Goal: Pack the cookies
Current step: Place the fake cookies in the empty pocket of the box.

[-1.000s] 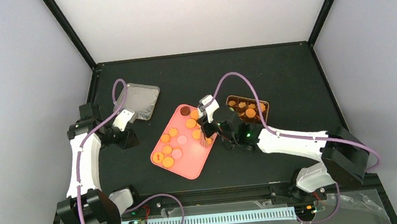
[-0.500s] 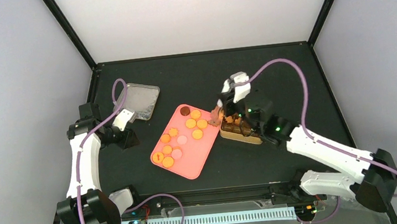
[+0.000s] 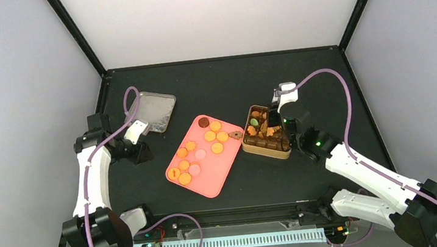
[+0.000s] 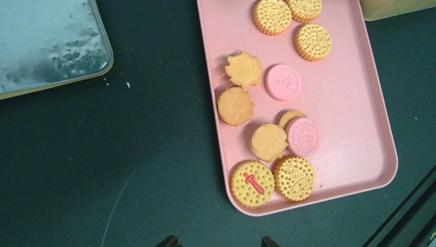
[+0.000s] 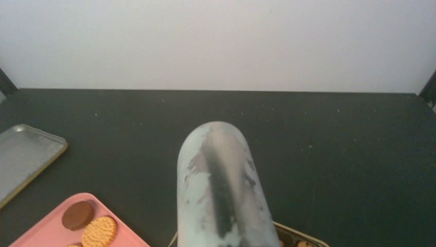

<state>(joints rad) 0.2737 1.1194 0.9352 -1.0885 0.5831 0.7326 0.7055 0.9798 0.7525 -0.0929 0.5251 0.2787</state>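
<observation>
Several cookies, mostly orange-yellow [image 3: 210,136] with two pink [image 3: 200,154] and one dark brown [image 3: 203,122], lie on a pink tray [image 3: 210,182]. More cookies fill the gold tin [image 3: 266,148] to the tray's right. A small brown piece [image 3: 236,136] lies at the tray's right edge. My right gripper [image 3: 274,117] hangs over the tin's far right side; its fingers [image 5: 218,131] are slightly apart with something held between them. My left gripper [image 3: 141,153] is open and empty left of the tray. In the left wrist view its tips [image 4: 217,242] are near a sword-marked cookie [image 4: 252,183].
The tin's silver lid [image 3: 152,111] lies at the back left and also shows in the left wrist view [image 4: 46,41]. Black frame posts and grey walls enclose the dark table. A rail with cables runs along the near edge [image 3: 247,241].
My right arm swung from over the pink tray rightward to the gold tin's far side. A small brown piece now lies at the tray's right edge. The left arm has not moved.
</observation>
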